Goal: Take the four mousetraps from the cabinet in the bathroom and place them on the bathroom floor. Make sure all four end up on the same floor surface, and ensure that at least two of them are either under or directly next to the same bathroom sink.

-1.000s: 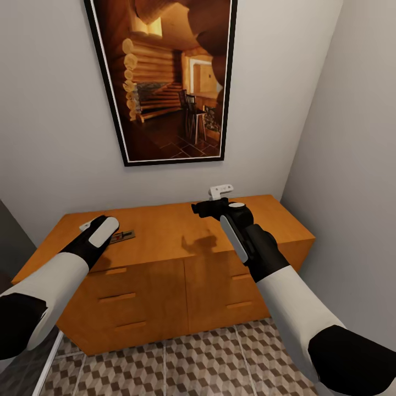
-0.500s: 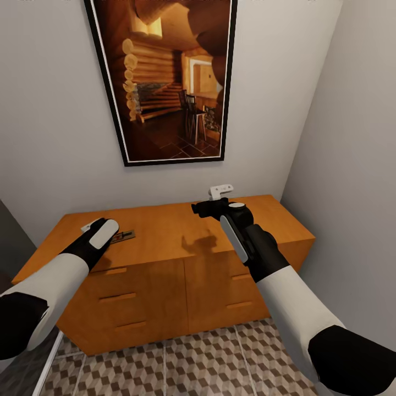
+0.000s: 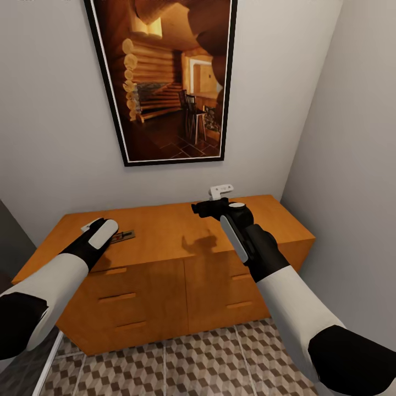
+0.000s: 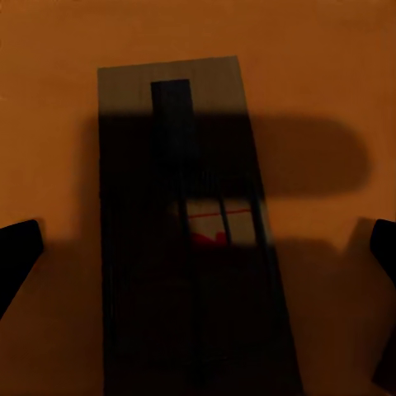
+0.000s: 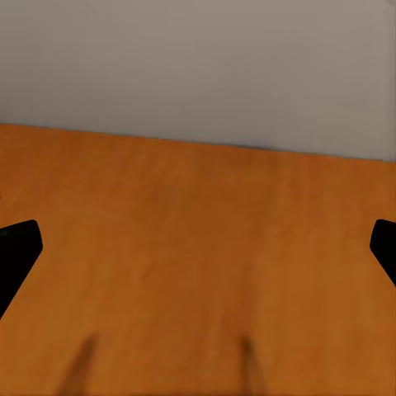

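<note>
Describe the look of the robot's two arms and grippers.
Both arms have smooth white shells with black joint sections. The left gripper and right gripper have black wrists carrying a pale grey oval panel. The right gripper shows a black body with a small white bracket. Fingertips are black.

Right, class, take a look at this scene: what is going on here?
A two-armed robot faces an orange-brown cabinet under a framed picture. Its left gripper hangs open just above a mousetrap lying flat on the cabinet top, a finger on either side, not gripping it. The right gripper hovers open over bare wood farther along. Nothing has reached the patterned floor yet.
</note>
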{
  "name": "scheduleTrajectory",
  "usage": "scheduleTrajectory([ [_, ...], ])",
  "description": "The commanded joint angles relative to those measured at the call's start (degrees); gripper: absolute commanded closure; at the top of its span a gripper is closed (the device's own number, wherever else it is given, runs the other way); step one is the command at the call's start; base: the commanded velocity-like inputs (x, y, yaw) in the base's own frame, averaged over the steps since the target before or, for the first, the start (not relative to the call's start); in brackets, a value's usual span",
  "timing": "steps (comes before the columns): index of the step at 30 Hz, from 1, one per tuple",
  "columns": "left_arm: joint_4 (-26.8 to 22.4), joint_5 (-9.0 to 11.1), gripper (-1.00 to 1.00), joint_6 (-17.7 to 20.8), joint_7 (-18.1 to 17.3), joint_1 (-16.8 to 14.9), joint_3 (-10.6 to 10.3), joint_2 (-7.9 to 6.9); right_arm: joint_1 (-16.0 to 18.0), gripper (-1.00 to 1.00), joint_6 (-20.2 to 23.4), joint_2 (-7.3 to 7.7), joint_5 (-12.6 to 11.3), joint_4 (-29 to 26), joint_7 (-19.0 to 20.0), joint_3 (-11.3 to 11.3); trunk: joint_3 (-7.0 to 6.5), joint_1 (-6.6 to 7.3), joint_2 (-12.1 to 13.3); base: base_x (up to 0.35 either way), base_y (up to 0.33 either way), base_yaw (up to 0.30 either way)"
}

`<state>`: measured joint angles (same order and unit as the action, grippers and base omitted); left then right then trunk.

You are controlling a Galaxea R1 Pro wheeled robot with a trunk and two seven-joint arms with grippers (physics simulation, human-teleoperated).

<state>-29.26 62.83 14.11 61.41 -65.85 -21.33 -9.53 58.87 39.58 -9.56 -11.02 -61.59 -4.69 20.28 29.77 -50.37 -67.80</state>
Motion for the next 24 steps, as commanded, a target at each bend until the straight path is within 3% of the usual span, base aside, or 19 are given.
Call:
scheduleTrajectory([
  [1,3.09,0.30,-1.00,0.66,0.38,-0.02,-0.39,-0.12,0.04,-1.00,0.21,0.02,-0.59,-0.06,-0.49,0.08,0.07,-0.01,-0.03,0.000,0.000,0.000],
  [7,3.36,0.28,-1.00,0.66,0.38,-0.02,-0.16,-0.14,0.04,-1.00,0.20,0.03,-0.59,-0.03,-0.50,0.11,0.07,-0.01,-0.03,0.000,0.000,0.000],
  [15,3.42,0.36,-1.00,0.66,0.38,-0.05,-0.05,-1.62,0.02,-1.00,0.20,0.03,-0.59,-0.02,-0.49,0.08,0.07,-0.01,-0.03,0.000,0.000,0.000],
  [24,3.50,0.37,-1.00,0.63,0.32,0.01,-0.10,-2.07,0.07,-1.00,0.18,0.01,-0.59,-0.02,-0.52,0.07,0.07,-0.01,-0.03,0.000,0.000,0.000],
])
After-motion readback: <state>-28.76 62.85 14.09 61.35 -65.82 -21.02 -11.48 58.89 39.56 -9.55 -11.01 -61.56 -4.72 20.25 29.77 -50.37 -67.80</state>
